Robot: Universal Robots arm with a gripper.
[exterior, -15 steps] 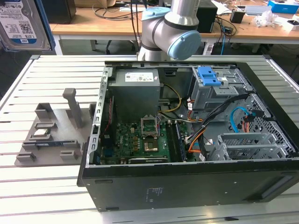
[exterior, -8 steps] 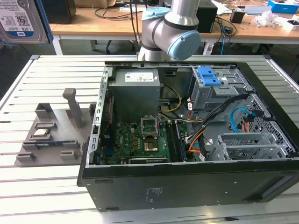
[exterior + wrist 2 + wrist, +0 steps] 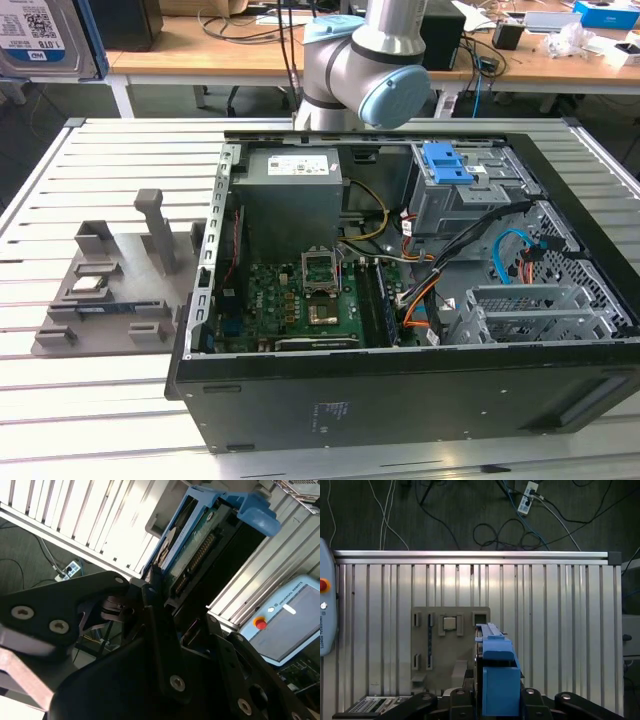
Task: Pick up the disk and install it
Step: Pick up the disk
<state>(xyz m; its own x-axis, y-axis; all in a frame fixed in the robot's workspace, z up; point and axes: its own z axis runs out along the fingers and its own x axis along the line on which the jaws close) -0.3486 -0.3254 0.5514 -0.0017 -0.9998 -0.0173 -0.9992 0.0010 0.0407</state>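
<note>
- The gripper (image 3: 494, 700) is pressed together on the disk (image 3: 497, 675). In the first wrist view, its black fingers (image 3: 460, 696) sit against both flat sides of the blue-framed body.
- In the second wrist view, the disk (image 3: 200, 545) extends away from the fingers (image 3: 150, 587). Its circuit-board side, connector row and blue frame face the camera.
- In the exterior view, the disk (image 3: 40, 35) occupies the upper left corner of the frame, cut off by the edge. Its white label faces the camera and a blue strip runs along its right side.
- The arm (image 3: 370, 60) stands at top centre of the exterior view, behind the open computer case (image 3: 400, 400).
- The case lies on the slatted aluminium table (image 3: 100, 420), with the motherboard (image 3: 300, 300) and power supply (image 3: 290, 190) exposed.
- A blue latch (image 3: 447, 163) sits on the drive cage at the case's upper right.
- A grey fixture (image 3: 100, 290) lies at the exterior view's left, beside the case. It carries a small square chip (image 3: 88, 285).
</note>
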